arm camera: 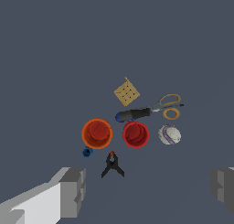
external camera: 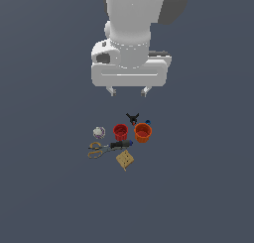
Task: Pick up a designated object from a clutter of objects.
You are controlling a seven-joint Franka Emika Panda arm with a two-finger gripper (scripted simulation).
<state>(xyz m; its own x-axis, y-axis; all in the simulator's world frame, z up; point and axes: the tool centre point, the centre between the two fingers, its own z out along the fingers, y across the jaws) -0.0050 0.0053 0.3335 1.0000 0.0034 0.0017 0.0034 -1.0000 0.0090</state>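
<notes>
8 small things lie grouped on the dark grey floor (external camera: 44, 197), and we see the gripper (external camera: 129, 91) hanging high above the far edge of the group with its 2 fingers (arm camera: 73, 191) spread wide and holding nothing.

The designated object, a tiny bright blue bolt-like piece (arm camera: 87, 152), lies just beside the orange cup (arm camera: 97, 133), close to its rim; whether the 2 touch we cannot tell. In the exterior view only a sliver of the blue piece (external camera: 147, 122) shows at the far rim of the orange cup (external camera: 143, 132), on the exterior view's right of the group.

What crowds it most is that orange cup, which stands upright and open. The black clamp (arm camera: 112, 165) lies near the blue piece on its other flank, apart from it, with its legs splayed; in the exterior view the clamp (external camera: 132, 118) sits at the far side of the group, between the 2 cups. The red cup (arm camera: 135, 134) stands upright just beside the orange cup, to the exterior view's left of it (external camera: 120, 132).

Farther off, on the near side of the cups, the dark marker (arm camera: 133, 114) lies flat, its end meeting the blades of the yellow-handled scissors (arm camera: 168, 106). The whitish ball (arm camera: 169, 135) rests near the red cup, on the exterior view's left. The tan square (arm camera: 126, 92) lies nearest of all, well apart from the blue piece.
</notes>
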